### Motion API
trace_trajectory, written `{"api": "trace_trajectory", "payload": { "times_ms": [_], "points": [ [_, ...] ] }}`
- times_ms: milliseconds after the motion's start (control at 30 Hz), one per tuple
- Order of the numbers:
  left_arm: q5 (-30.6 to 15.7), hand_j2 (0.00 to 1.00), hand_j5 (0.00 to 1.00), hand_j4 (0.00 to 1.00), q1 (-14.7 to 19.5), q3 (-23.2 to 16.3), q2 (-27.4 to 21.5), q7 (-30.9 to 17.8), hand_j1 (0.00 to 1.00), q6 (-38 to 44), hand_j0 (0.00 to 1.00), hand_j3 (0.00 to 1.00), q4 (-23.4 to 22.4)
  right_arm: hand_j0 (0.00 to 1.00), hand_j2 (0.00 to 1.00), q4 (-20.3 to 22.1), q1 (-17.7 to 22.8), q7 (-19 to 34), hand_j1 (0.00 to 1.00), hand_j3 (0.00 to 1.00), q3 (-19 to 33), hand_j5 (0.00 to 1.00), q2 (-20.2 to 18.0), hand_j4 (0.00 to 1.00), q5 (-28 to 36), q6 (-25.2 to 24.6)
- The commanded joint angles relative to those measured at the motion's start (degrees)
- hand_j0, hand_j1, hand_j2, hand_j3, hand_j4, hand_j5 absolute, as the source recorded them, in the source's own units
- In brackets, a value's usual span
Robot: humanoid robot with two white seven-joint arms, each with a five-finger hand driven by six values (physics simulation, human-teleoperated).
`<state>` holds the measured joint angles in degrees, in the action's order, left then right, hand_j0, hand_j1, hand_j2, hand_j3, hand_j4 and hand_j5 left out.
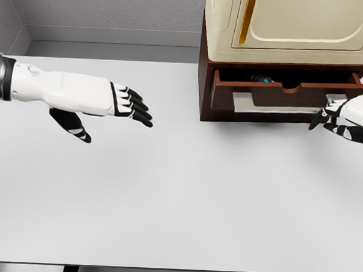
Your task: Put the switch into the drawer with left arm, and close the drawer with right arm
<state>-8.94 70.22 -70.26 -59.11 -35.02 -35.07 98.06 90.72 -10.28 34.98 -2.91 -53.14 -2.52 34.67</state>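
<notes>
White table [178, 202] fills most of the view. A brown cabinet [205, 83] stands at the table's far edge, toward the far right corner, with a cream unit [294, 32] on top of it. The drawer [289, 92] is pulled out, open. The switch [260, 78] lies inside the drawer, near its back, only partly visible as a dark shape with a blue bit; the drawer front hides the rest.

Left hand [110, 103] hovers over the table's left part, nearer the far edge, well apart from the cabinet. Fingers straight and lying together, pointing right, thumb hanging down apart from them; holds nothing. Forearm comes in from the left edge.

Right hand [345, 119] is at the right edge of the table, just beside the drawer's right front corner. Dark fingers loosely extended toward the drawer front, gripping nothing; cannot tell if the tips touch the wood. Part of the hand is cut off by the picture's edge.
</notes>
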Motion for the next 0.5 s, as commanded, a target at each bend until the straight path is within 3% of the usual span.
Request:
{"api": "trace_trajectory", "payload": {
  "times_ms": [0,233,333,400,433,467],
  "points": [
    [0.1,1.00,1.00,1.00,-0.1,0.2,-0.1,0.0,1.00,0.1,1.00,1.00,-0.9,0.49,0.49,-1.6,-0.1,0.0,0.49,0.49,-2.1,0.49,0.2,0.49,-0.8,0.3],
    [0.2,1.00,1.00,1.00,-0.1,-0.1,0.1,0.0,1.00,0.1,1.00,1.00,-2.6,0.49,0.49,-4.8,-5.7,0.0,0.49,0.49,-6.4,0.49,1.9,0.49,-0.9,0.3],
    [0.3,1.00,1.00,1.00,-0.3,-0.4,-0.1,0.0,1.00,0.1,1.00,1.00,-2.6,0.50,0.50,-4.5,-4.7,0.0,0.50,0.50,-6.8,0.50,1.6,0.50,-1.4,0.3],
    [0.4,1.00,1.00,1.00,-0.8,-0.4,-0.2,0.0,1.00,0.1,1.00,1.00,-2.6,0.50,0.50,-2.2,-1.9,0.0,0.50,0.50,-6.8,0.50,1.3,0.50,-1.6,0.3],
    [0.4,1.00,1.00,1.00,-0.9,-0.4,-0.1,0.0,1.00,0.1,1.00,1.00,-2.6,0.56,0.56,0.3,-0.7,0.0,0.56,0.56,-6.7,0.56,1.1,0.56,-1.7,0.3],
    [0.4,1.00,1.00,1.00,-0.9,-0.4,-0.1,0.0,1.00,0.1,1.00,1.00,-2.5,0.89,0.89,2.3,-0.7,0.0,0.89,0.89,-6.6,0.89,1.1,0.89,-1.6,0.3]
  ]
}}
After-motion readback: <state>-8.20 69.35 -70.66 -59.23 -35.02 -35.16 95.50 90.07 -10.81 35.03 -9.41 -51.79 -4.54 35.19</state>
